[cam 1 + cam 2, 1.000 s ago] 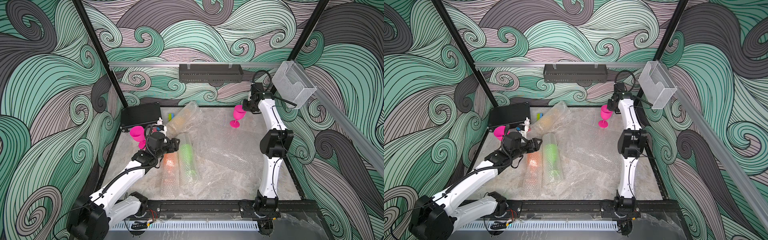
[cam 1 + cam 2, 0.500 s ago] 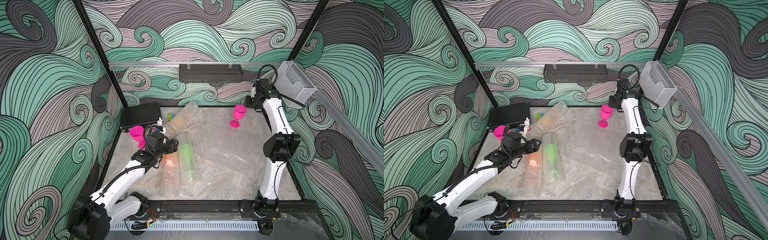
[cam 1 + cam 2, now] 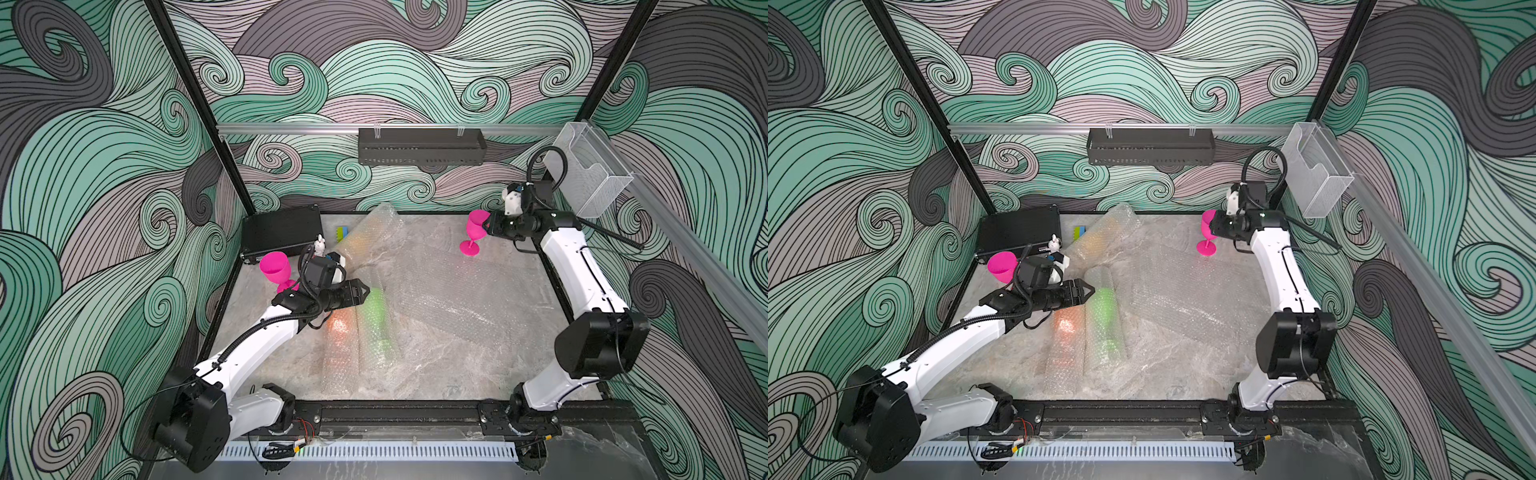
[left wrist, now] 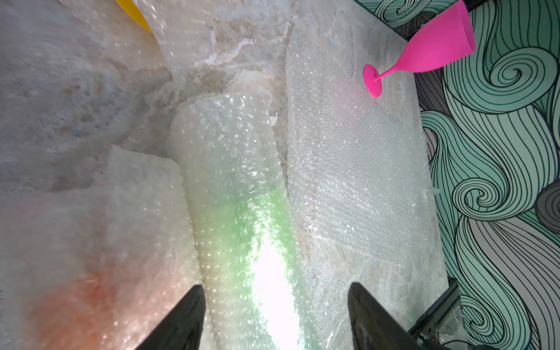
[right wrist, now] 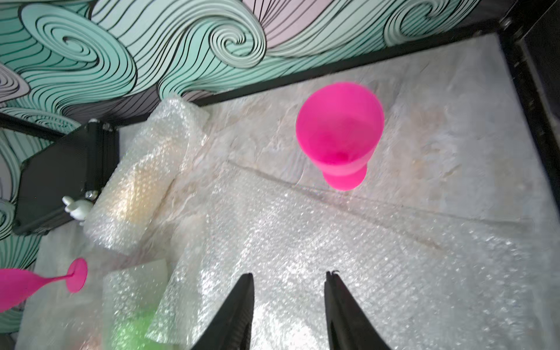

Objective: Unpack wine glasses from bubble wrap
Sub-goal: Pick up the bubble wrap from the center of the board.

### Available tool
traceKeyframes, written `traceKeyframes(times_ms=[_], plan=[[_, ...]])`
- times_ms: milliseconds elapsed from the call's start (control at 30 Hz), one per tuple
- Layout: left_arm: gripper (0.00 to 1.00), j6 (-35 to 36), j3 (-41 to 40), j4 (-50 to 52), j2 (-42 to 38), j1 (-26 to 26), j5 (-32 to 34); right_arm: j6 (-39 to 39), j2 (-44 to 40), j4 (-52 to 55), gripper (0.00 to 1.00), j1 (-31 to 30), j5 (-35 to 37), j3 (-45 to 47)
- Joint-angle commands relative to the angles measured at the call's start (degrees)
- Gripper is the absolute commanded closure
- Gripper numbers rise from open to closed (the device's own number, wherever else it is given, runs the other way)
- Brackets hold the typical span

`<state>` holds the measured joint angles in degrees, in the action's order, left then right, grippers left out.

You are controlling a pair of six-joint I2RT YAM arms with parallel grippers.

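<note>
The marbled floor [image 3: 478, 374] is enclosed by walls [image 3: 395, 62] printed with teal and grey swirls. A black shelf [image 3: 419, 146] is hung on a silver rail [image 3: 291, 128] at the back.

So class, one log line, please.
left gripper: open at lime green plastic goblet in bubble-wrap sleeve | right gripper: open, clear of upright magenta plastic goblet

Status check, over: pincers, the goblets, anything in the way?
Left pincer open, at the wrapped green goblet. Right pincer open, empty, magenta goblet standing just ahead. Wrapped orange goblet lies right alongside the green one.
</note>
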<state>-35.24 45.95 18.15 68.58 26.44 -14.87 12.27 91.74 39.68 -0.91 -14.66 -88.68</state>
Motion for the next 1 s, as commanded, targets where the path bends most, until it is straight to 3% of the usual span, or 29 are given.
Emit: traceKeyframes(times_ms=[0,267,733,867,967], plan=[[0.28,-1.47,2.20,2.75,1.52,2.40,-1.48,4.53,-4.29,-9.72,0.57,-1.85,-6.71,8.24],[0.31,-1.76,5.56,6.99,7.03,8.90,3.05,4.91,-6.63,-13.83,0.57,-9.45,-8.49,19.52],[0.40,0.62,8.91,13.57,14.82,11.36,8.75,7.24,-7.22,-18.81,0.57,-18.60,-10.14,28.17],[0.49,0.79,9.55,13.44,16.31,11.53,8.46,7.57,-6.77,-20.83,0.58,-20.20,-10.38,29.49],[0.63,0.97,9.93,13.82,16.85,11.53,8.45,7.77,-6.60,-21.38,0.58,-21.05,-10.48,30.30]])
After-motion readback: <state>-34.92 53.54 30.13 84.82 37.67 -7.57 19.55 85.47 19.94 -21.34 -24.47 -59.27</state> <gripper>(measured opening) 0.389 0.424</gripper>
